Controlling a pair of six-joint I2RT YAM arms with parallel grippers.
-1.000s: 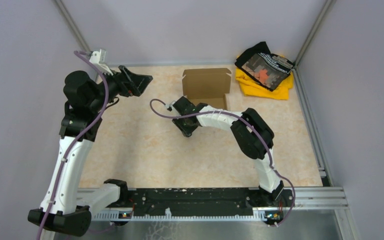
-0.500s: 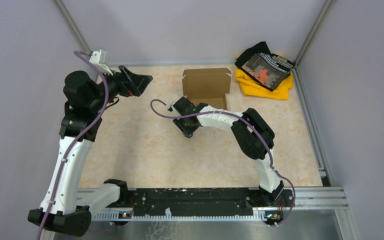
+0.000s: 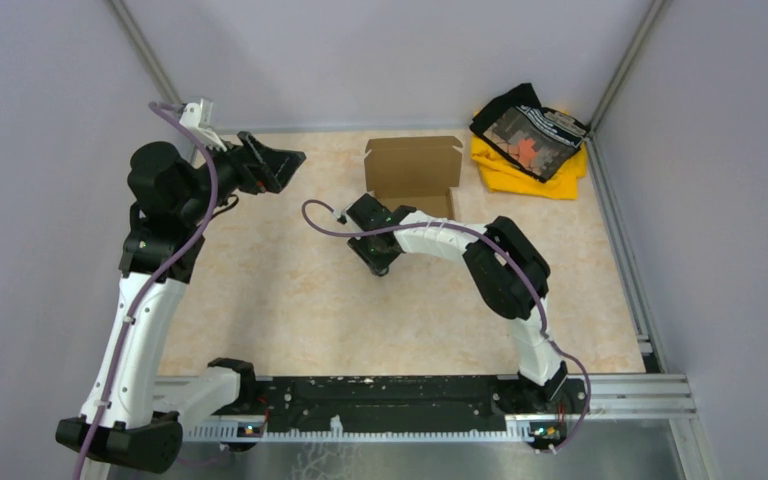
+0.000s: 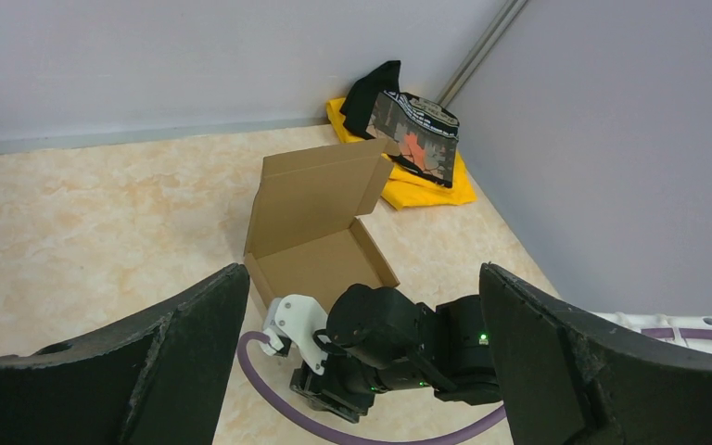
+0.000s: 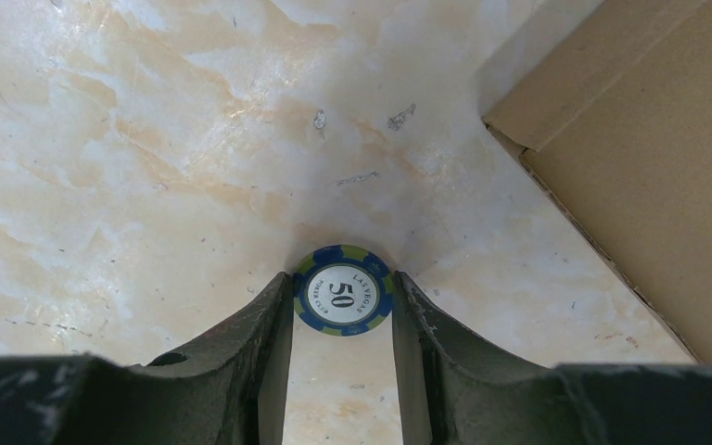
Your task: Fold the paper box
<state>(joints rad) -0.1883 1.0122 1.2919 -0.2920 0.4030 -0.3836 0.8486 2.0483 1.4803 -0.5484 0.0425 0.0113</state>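
My right gripper (image 5: 341,284) pinches, as far as I can tell, a blue poker chip (image 5: 342,300) against the table (image 5: 148,139). The paper box (image 5: 649,158) lies just ahead-right, far from my wide-open, empty left gripper (image 4: 362,278).

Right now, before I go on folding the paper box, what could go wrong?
The right end effector is pinched on a poker chip, so it cannot grip a flap; the chip may slip out.
It sits beside a corner of the paper box; a sideways swing could shove the box.
The left end effector hangs open, away from the box, so nothing steadies it.
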